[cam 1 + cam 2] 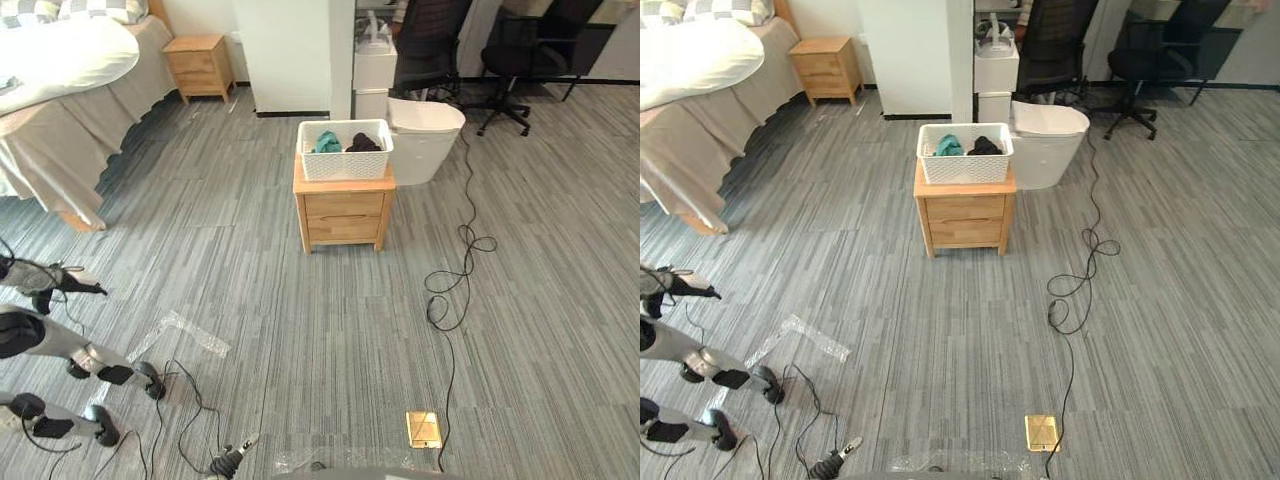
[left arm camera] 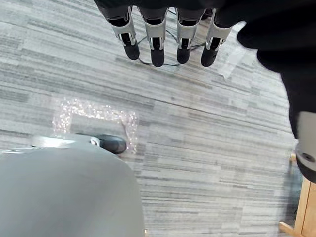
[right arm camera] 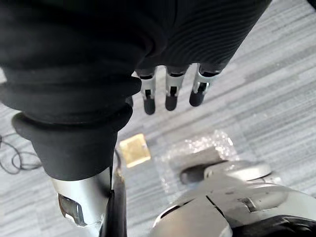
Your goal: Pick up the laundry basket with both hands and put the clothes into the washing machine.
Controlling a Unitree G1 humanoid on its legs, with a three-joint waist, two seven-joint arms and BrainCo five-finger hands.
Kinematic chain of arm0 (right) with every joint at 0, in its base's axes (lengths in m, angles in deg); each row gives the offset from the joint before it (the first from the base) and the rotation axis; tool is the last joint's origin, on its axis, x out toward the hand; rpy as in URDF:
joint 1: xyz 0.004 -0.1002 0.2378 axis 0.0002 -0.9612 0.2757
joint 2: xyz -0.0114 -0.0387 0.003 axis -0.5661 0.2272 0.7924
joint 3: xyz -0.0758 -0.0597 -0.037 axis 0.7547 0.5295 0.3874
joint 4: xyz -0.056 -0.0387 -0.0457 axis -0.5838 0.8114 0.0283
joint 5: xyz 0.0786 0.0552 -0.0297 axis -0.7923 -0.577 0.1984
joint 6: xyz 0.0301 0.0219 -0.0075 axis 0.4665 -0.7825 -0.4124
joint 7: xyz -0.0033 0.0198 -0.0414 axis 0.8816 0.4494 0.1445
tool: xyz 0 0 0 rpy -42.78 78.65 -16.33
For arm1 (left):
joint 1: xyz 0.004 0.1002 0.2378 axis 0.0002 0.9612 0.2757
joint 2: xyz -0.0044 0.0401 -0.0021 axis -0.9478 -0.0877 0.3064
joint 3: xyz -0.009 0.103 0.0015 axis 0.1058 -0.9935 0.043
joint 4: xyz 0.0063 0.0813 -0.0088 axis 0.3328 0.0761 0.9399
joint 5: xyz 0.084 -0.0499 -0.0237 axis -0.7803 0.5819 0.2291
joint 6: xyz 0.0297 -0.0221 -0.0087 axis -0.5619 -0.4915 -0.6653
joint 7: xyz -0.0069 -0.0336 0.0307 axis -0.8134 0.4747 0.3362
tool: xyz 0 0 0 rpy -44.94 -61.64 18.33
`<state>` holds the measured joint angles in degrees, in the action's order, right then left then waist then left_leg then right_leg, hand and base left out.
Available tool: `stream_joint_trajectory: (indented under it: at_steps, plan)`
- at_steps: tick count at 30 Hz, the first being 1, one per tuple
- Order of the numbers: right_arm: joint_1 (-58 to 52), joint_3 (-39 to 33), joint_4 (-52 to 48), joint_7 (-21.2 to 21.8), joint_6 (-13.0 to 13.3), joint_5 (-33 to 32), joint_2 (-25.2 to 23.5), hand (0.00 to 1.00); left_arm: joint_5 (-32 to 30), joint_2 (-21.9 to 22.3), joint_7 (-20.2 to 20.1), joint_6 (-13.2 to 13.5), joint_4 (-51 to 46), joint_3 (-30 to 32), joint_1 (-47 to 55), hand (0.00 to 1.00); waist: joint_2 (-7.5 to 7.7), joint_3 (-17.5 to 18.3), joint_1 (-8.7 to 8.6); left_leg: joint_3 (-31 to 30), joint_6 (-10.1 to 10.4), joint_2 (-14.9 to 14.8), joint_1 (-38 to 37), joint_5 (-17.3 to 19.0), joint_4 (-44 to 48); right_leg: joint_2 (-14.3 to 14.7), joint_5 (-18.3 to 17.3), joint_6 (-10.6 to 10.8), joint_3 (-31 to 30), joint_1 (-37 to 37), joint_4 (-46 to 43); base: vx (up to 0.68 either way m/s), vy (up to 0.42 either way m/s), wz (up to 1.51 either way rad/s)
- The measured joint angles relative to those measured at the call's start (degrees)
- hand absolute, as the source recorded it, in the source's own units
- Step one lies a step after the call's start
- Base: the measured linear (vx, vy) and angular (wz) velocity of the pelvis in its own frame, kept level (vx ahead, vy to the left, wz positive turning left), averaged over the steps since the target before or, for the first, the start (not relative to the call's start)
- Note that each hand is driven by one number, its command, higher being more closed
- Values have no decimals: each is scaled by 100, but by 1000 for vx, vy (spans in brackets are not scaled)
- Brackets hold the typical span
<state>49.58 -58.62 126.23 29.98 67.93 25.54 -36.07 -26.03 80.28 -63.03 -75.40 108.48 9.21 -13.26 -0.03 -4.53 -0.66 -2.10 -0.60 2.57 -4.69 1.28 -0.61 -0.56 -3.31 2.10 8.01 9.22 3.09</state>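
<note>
Across the whole room, floor [image 1: 300, 300] of grey carpet in fine lengthwise streaks. Far left, bed [image 1: 60, 60] with a puffy white duvet, checked pillows and a draped beige skirt. Far centre, tall smooth white unit [image 1: 290, 55]; far right, black office chairs [image 1: 520, 50] on star bases. Just right of the desk, washing machine [image 1: 425, 140]: low, white, smooth, rounded lid closed. Mid-room, desk [image 1: 342, 215], a boxy pale-wood piece with two drawers and short legs; a similar wooden nightstand [image 1: 198, 65] far left beside the bed. On the desk top, covering nearly all of it, laundry basket [image 1: 345, 165]: rectangular, white plastic, walls pierced in a fine lattice, upright. Inside it, crumpled clothes [image 1: 355, 145]: a teal garment [image 1: 327, 143] to the left, a dark garment [image 1: 363, 143] to the right, touching. Near, right of centre, small square brass plate [image 1: 423, 428] set flat in the floor; close by, a patch of glossy clear tape [image 2: 94, 116]. Left robot hand [image 2: 157, 42] released: silver dark-tipped fingers straight, side by side, pointing down at bare floor, grasping nothing. Right robot hand [image 3: 170, 94] also released, fingers straight and hanging above the floor close to the brass plate. Laundry basket far ahead of both, well apart, untouched, with open floor between.
</note>
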Motion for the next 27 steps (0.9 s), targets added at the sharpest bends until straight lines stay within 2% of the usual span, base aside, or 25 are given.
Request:
stream_joint_trajectory:
  at_steps: [1,3,4,5,6,7,8,11,13,15,16,17,18,19,20,21,23,25,27]
  plan:
    - [13,-14,0,2,2,-1,-9,0,16,6,-2,0,-17,49,0,0,10,-39,6,-15,35,-10,46,84,159,9,-1,-1,7,36,-12,-32,-42,21]
    - [114,-106,-45,4,17,-1,1,0,42,105,-4,6,-170,361,26,0,-65,-188,21,-16,106,-146,677,749,1569,139,-220,-162,34,-49,-282,-76,-52,8]
    - [123,-112,-80,5,22,1,19,0,53,143,-4,4,-212,408,28,0,-122,-236,21,6,117,-214,836,880,1925,193,-276,-211,39,-91,-353,-124,-41,-1]
    - [133,-121,-181,1,31,1,17,0,106,152,-6,3,-252,457,24,0,-160,-353,37,172,129,-312,1138,933,2592,249,-370,-340,7,-87,-442,-135,-27,-12]
    - [135,-122,-216,-4,29,1,30,0,137,154,-3,3,-289,469,28,0,-172,-415,96,455,148,-425,1389,918,3047,261,-387,-361,-37,-77,-497,-118,-17,-23]
    - [139,-114,-228,-2,31,1,61,0,143,173,-4,-4,-293,478,57,0,-197,-458,162,838,93,-594,1607,996,3433,266,-417,-407,-58,-46,-537,-53,-7,-20]
    - [131,-115,-221,-4,19,1,75,0,143,181,-5,-8,-293,472,70,0,-232,-460,149,935,71,-634,1682,1013,3490,257,-435,-415,-57,-44,-552,-27,29,-9]
    - [120,-106,-214,11,8,1,151,0,146,258,-4,-6,-301,461,97,0,-339,-466,180,913,109,-502,1818,977,2633,92,-597,-359,-162,-113,-695,38,92,-10]
    - [143,-100,-215,19,12,0,175,0,145,285,-7,-10,-298,472,129,0,-377,-458,232,677,214,-361,1888,752,1960,-56,-789,-220,-324,-291,-906,183,192,-39]
    - [118,-102,-207,31,8,0,180,0,184,307,-18,-2,-299,557,153,0,-367,-391,358,695,65,-168,1917,655,1994,-237,-1044,-90,-524,-485,-1248,330,243,-49]
    - [64,-190,-202,50,7,0,159,0,235,335,-25,1,-283,698,167,0,-284,-257,443,873,-185,-26,1957,811,2097,-409,-1356,149,-659,-753,-1880,339,210,-36]
    - [20,-280,-208,65,7,0,103,0,255,317,-22,5,-289,763,168,0,-189,-201,463,926,-288,74,1942,883,2097,-520,-1551,290,-718,-916,-2387,388,195,-24]
    - [-29,-465,-219,126,12,-4,-20,0,253,281,-26,-4,-286,916,175,0,-16,-120,456,950,-383,289,1757,1035,2110,-756,-1716,540,-833,-1233,-3373,323,140,-4]
    - [-38,-556,-233,140,15,-5,-74,0,255,264,-27,-7,-292,953,175,0,45,-134,452,953,-456,376,1624,1116,2126,-787,-1688,603,-915,-1443,-4048,437,167,6]
    - [-76,-606,-357,142,27,-86,-181,0,263,226,-33,-12,-324,967,135,0,138,-197,442,1000,-525,480,1305,1280,2184,-876,-1242,583,-1133,-1913,-5626,438,121,13]
    - [-148,-517,-512,145,59,-205,-207,0,266,227,-39,-21,-335,959,149,0,140,-199,381,976,-554,485,967,1457,2285,-867,-754,485,-1143,-2241,-6969,436,101,13]
    - [-187,-346,-669,144,149,-272,-208,0,264,254,-43,-32,-465,963,198,0,78,-224,269,846,-541,445,390,1519,2128,-869,-665,481,-882,-2555,-8006,531,44,23]
    - [-190,-328,-706,146,209,-294,-234,0,264,330,-41,-30,-591,980,75,0,62,-211,171,609,-538,312,-164,1518,1678,-859,-719,399,-464,-2866,-7973,470,-21,39]
    - [-234,-338,-819,146,231,-320,-306,0,258,437,-33,-22,-690,1049,-180,0,46,-226,155,376,-416,60,-557,1581,1346,-843,-853,280,-26,-3227,-6943,383,-68,39]
